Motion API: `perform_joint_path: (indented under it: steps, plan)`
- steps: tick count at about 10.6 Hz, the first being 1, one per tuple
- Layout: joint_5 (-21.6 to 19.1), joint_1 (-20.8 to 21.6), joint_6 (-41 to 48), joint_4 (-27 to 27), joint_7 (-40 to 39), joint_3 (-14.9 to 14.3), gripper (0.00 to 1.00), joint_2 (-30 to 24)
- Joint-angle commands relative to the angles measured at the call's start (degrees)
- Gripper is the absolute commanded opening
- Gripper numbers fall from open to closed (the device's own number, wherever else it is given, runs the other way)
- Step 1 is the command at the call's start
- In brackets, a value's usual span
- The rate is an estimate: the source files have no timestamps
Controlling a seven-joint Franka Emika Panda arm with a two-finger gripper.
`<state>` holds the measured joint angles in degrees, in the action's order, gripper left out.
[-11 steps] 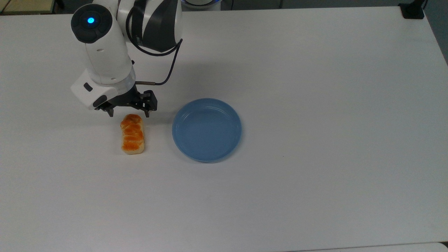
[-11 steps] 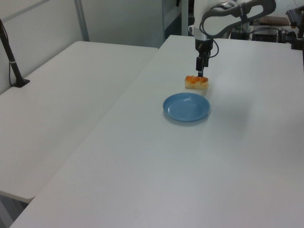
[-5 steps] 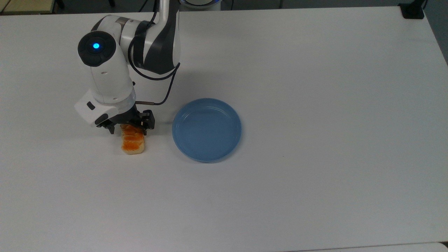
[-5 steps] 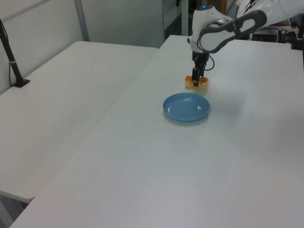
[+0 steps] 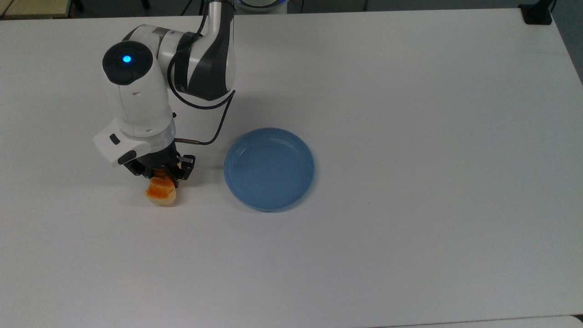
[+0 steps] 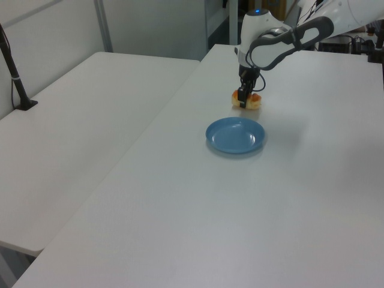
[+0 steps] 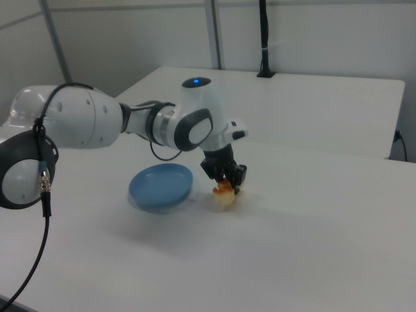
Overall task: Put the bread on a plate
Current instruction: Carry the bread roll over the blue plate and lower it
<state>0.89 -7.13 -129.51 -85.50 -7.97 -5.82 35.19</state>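
**Bread in the claw's grip, beside the plate**

Gripper [image 5: 159,178] is pointing straight down and grasping the bread [image 5: 161,193], its dark fingers closing across the loaf's width near its middle. In the top view the free end of the loaf, orange-brown on top and pale at the edge, is sticking out below the fingers, while the rest is sitting under the black finger mount. In the right view the gripper [image 7: 226,185] is pinching the bread [image 7: 224,195] from above, and the loaf's pale underside is lying at or just over the white table [image 5: 410,182]; whether it is touching the surface cannot be told. In the left view the gripper [image 6: 242,102] is standing in front of the bread [image 6: 251,101], which is showing as an orange patch on both sides of the fingers.

The plate [image 5: 269,169], light blue and round, is lying flat on the table to the top view's right of the bread, near it but apart, with bare table between them. In the left view the plate [image 6: 236,135] is lying nearer the camera than the loaf; in the right view the plate [image 7: 160,187] is lying to the right view's left of it. The plate is holding nothing.

A black cable [image 5: 214,127] is looping from the white wrist to the arm's dark link.
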Motion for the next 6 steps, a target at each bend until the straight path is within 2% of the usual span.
perform_joint_path:
  steps: [1,6]
  plan:
    - [-1.2,3.5,9.0,-1.1,2.0,0.6,0.42,-5.2]
    - [-0.9,14.5,8.8,-1.6,14.4,0.8,0.43,-4.7]
